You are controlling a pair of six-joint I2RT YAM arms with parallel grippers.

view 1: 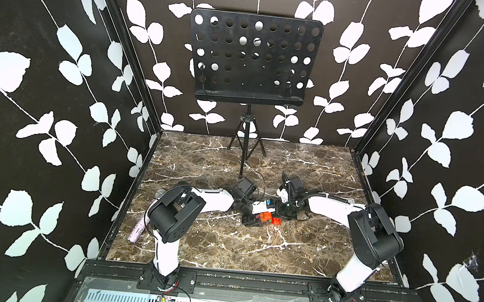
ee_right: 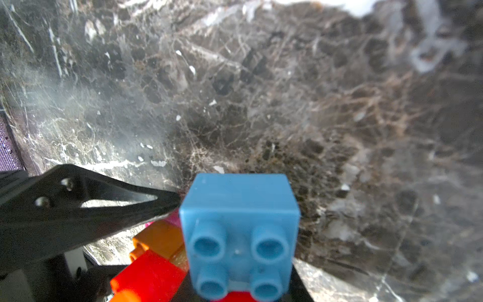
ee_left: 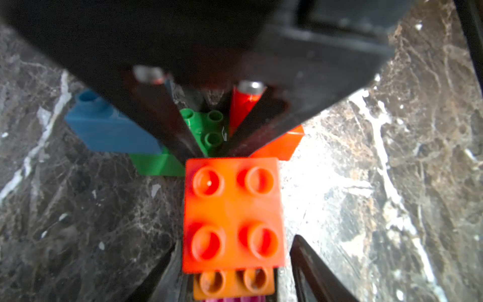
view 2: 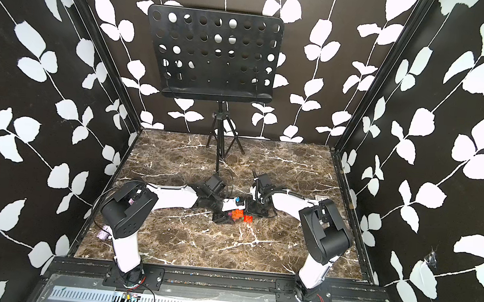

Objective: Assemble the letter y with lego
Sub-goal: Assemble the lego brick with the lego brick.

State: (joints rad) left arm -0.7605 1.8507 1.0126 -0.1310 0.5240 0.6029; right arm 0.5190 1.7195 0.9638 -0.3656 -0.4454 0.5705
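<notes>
Mid-table between both arms, the letter y [view 1: 267, 218] rests on the marble table [view 1: 226, 246], the right gripper [ee_left: 211, 146] pinching its green bar [ee_left: 156, 164] while the left gripper [ee_left: 232, 261] stands parted, loose around the orange stem [ee_left: 232, 209]; a finger catching that stem on withdrawal would likely drag or split the joints
</notes>
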